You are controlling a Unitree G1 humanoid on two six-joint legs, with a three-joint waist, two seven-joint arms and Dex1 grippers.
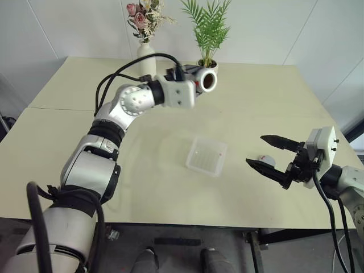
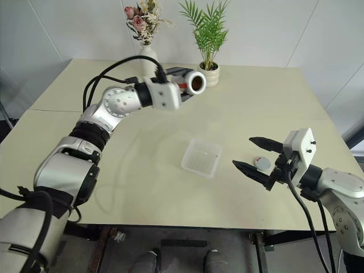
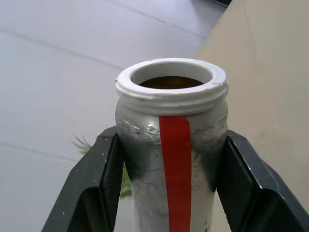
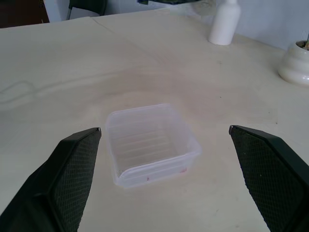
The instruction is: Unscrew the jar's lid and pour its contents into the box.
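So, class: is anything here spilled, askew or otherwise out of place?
Nothing spilled. The jar is held tipped on its side in the left gripper, raised off the table, lid off. The lid lies on the table near the open right gripper. The box sits upright.

The left arm reaches up and forward, bent at the elbow. Its left gripper (image 3: 169,159) is squeezed shut on the jar (image 3: 171,140), lying almost flat. The right arm stays low, and the right gripper (image 1: 272,154) has its two fingers spread wide.
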